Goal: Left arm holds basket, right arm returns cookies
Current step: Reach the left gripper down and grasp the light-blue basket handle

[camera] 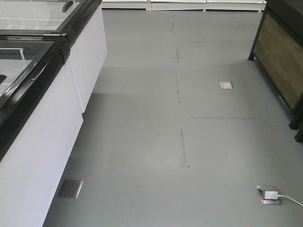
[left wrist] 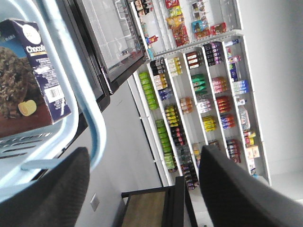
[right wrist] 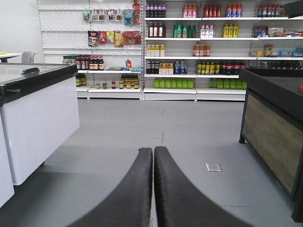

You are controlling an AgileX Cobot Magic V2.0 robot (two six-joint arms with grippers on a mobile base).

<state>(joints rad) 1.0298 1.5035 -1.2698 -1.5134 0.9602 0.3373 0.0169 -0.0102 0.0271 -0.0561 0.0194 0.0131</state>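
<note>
Store aisle: grey floor (camera: 142, 142), white freezer (camera: 42, 142) along the left, stocked shelves (right wrist: 189, 47) at the back. Front view shows no arm, basket or box.

Left wrist view: cookies (left wrist: 28, 75) sit inside the basket (left wrist: 92, 123), upper left of frame. The box leans on the slotted wall, with its long axis roughly top to bottom of frame and slightly tilted. From the left gripper (left wrist: 144, 151) the box lies up and to the left, close by. Left fingers are spread wide, nothing between them. The left-hand finger (left wrist: 47, 198) sits right by the basket rim; can't tell if it touches or carries it.

Right gripper (right wrist: 153, 151): fingers pressed together, holding nothing, pointed down the aisle at the shelves. Neither basket nor box shows in the right wrist view, so the bearing from the right arm to the box can't be read.

Judgement: box not yet picked. The right needs to swing toward the basket and open first.
</note>
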